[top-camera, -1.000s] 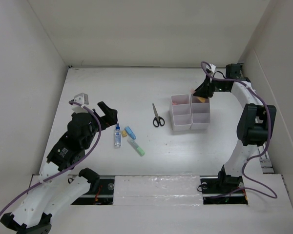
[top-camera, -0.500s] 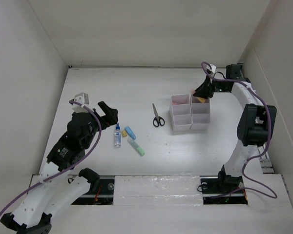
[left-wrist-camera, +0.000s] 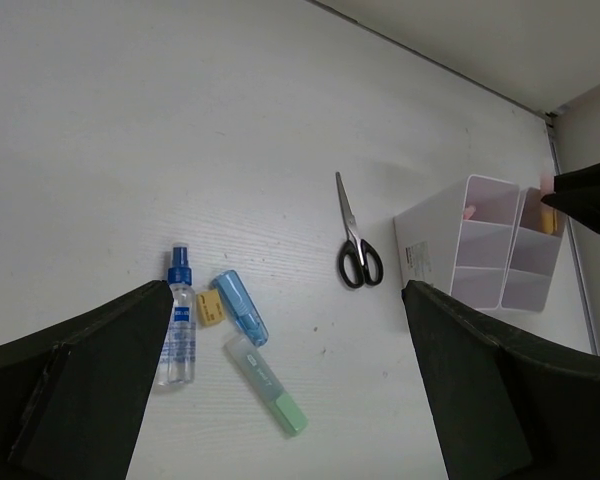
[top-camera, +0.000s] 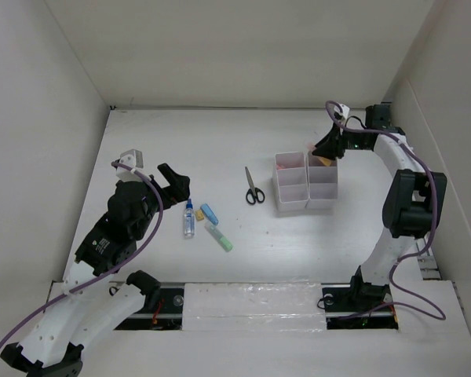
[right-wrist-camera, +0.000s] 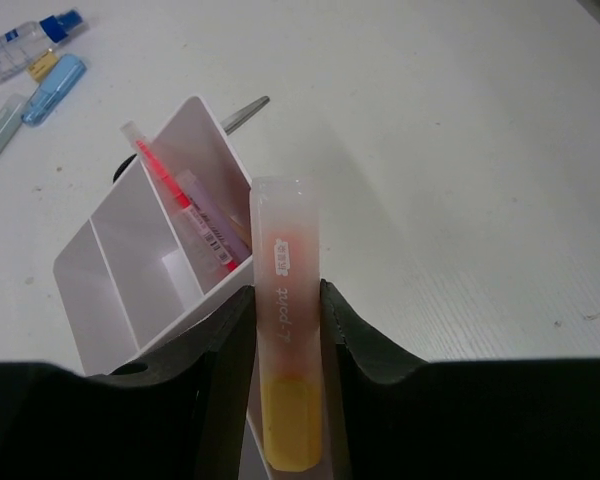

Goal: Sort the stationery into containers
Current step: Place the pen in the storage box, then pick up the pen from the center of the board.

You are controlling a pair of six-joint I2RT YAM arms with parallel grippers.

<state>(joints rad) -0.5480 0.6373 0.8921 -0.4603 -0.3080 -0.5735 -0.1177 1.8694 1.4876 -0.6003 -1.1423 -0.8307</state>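
Orange marker (right-wrist-camera: 283, 250) is clamped between the fingers of your right tool (right-wrist-camera: 283, 305), at the far compartment of the right box (top-camera: 322, 204). I can't tell whether its tip is inside yet. It stands crosswise to the fingers, probably so it enters end-on between the thin walls instead of bridging them. Pink pens (right-wrist-camera: 170, 185) lean in the far compartment of the left box (right-wrist-camera: 110, 290), so like seems to go with like.

Your left tool (top-camera: 174, 184) has its fingers wide apart and holds nothing. It hangs at the left, over the bottle (left-wrist-camera: 178, 325), blue marker (left-wrist-camera: 240, 305) and green marker (left-wrist-camera: 268, 385), likely staged for the next pick. Scissors (left-wrist-camera: 355, 250) lie on the worktop (top-camera: 220, 141), just left of the boxes.
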